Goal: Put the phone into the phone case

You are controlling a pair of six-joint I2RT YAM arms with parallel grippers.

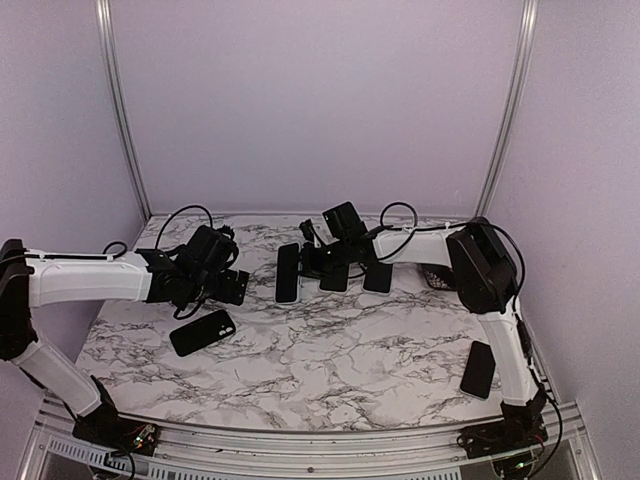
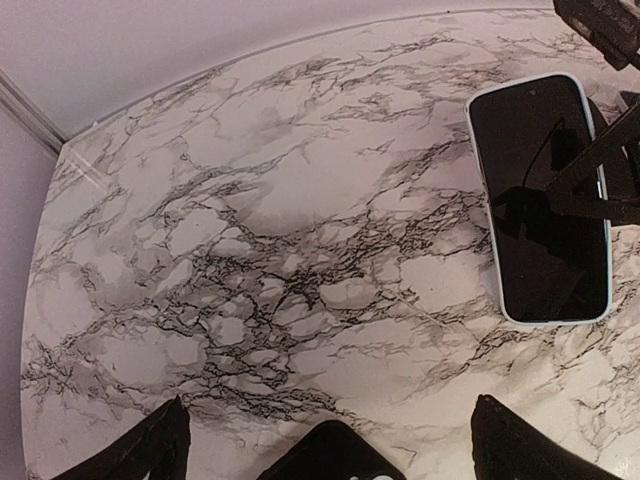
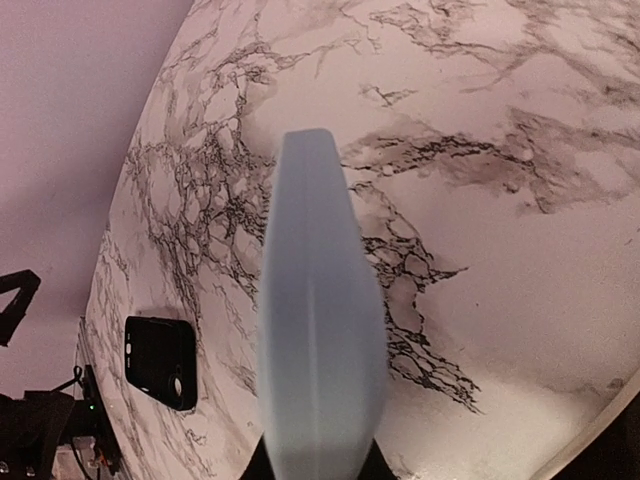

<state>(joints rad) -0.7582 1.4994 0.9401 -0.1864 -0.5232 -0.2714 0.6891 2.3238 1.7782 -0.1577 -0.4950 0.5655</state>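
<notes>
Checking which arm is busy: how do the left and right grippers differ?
The left gripper is open and empty; the right gripper is shut on a pale blue slab seen edge-on. The left hangs over the black case; the slab in the right is the pale-rimmed phone. Both are above the marble table.

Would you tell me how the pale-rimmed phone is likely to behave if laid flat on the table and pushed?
The phone looks like a rigid flat slab, so it probably won't bend, roll or tip. Its screen is glossy and the table looks smooth, so it would likely slide. If laid flush, its thin edges may be hard to pinch.
</notes>
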